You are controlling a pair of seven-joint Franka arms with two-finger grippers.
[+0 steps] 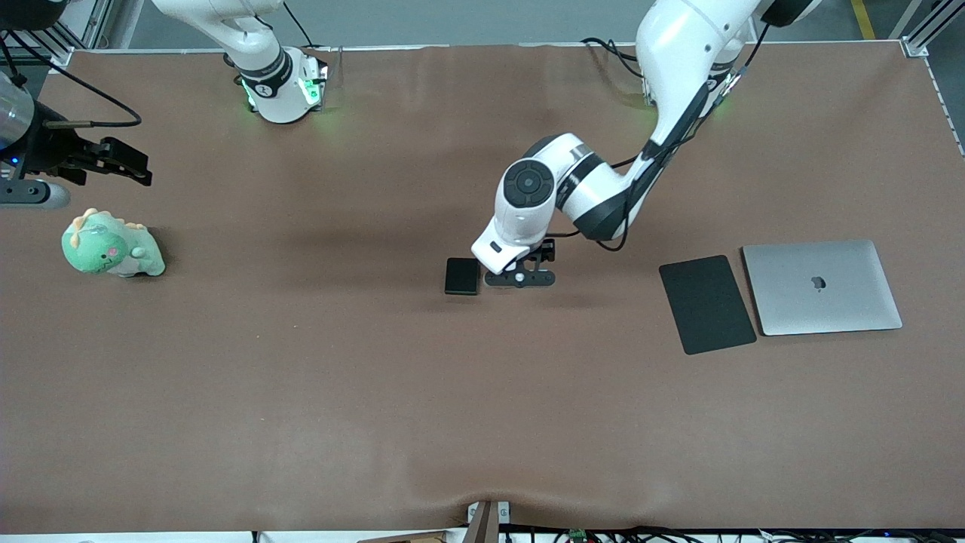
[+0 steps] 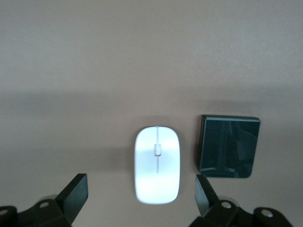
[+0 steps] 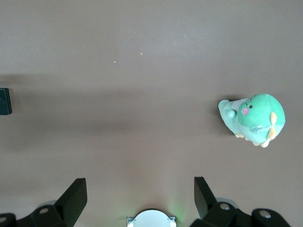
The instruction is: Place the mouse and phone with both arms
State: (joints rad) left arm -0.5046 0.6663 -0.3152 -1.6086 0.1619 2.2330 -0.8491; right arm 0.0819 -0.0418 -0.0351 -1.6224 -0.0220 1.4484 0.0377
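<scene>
The white mouse (image 2: 157, 164) lies on the brown table beside the black phone (image 2: 229, 146), apart from it. In the front view the phone (image 1: 462, 276) lies mid-table, and the mouse is hidden under the left hand. My left gripper (image 1: 520, 277) hangs well above the mouse. It is open in the left wrist view (image 2: 139, 196), with one finger on each side of the mouse's end and neither touching it. My right gripper (image 1: 128, 167) is open and empty (image 3: 139, 195), held above the table at the right arm's end. The phone's edge also shows in the right wrist view (image 3: 4, 101).
A green plush dinosaur (image 1: 111, 246) lies at the right arm's end, also in the right wrist view (image 3: 253, 118). A matte black mouse pad (image 1: 707, 303) and a closed silver laptop (image 1: 822, 286) lie side by side toward the left arm's end.
</scene>
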